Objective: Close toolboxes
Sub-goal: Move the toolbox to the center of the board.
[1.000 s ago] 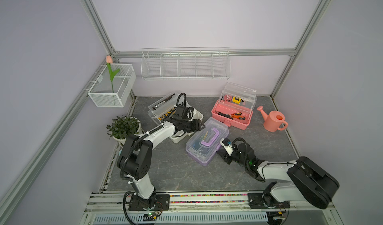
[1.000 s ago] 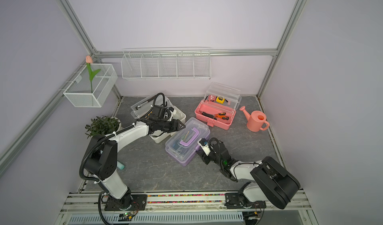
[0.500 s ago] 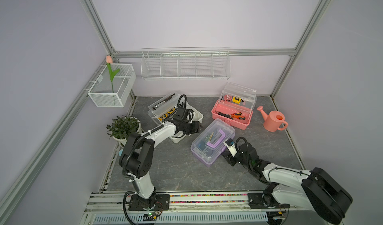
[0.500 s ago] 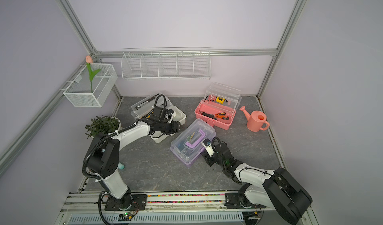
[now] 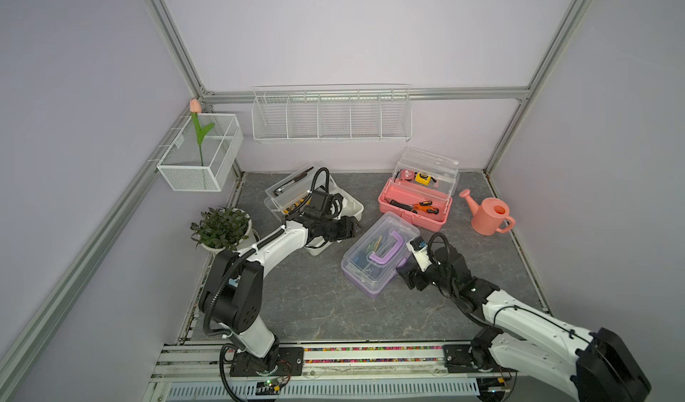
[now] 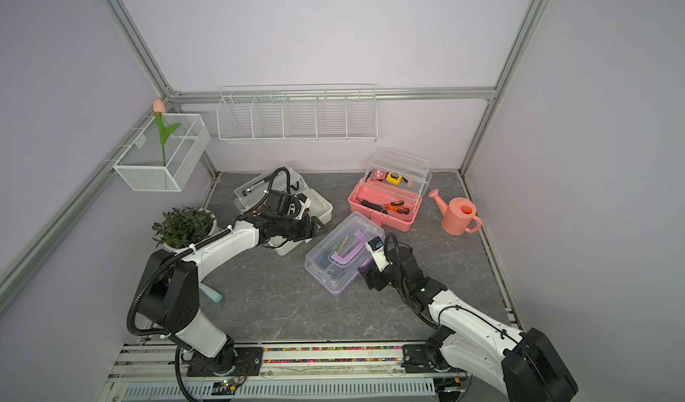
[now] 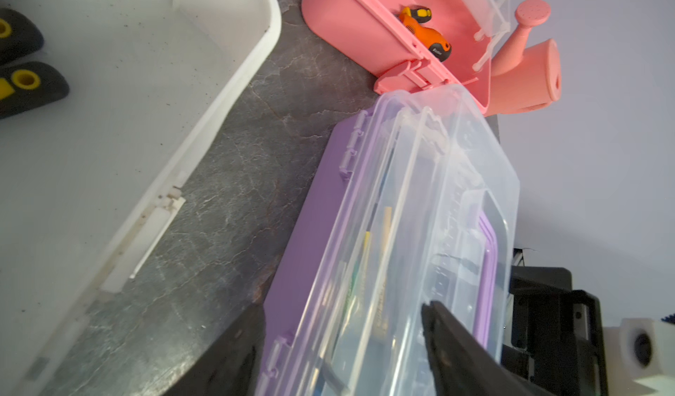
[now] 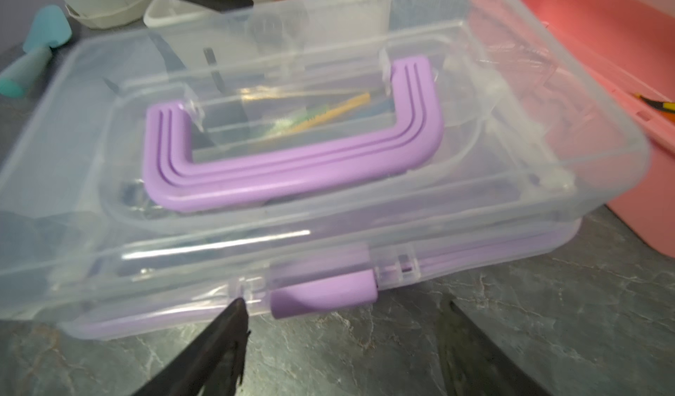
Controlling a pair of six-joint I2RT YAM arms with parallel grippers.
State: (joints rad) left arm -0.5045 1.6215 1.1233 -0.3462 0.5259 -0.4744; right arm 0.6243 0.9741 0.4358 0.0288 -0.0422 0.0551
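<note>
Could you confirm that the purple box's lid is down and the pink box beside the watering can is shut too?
Not quite: the pink box beside the watering can is open, its clear lid raised, as both top views show. The purple box does have its lid down.

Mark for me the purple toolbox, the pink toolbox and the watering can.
purple toolbox [image 8: 323, 293]: right wrist view, on its front latch.
pink toolbox [image 5: 426, 222]: in a top view, on the base's front wall.
watering can [image 5: 489, 223]: in a top view, on the side of its body.
</note>
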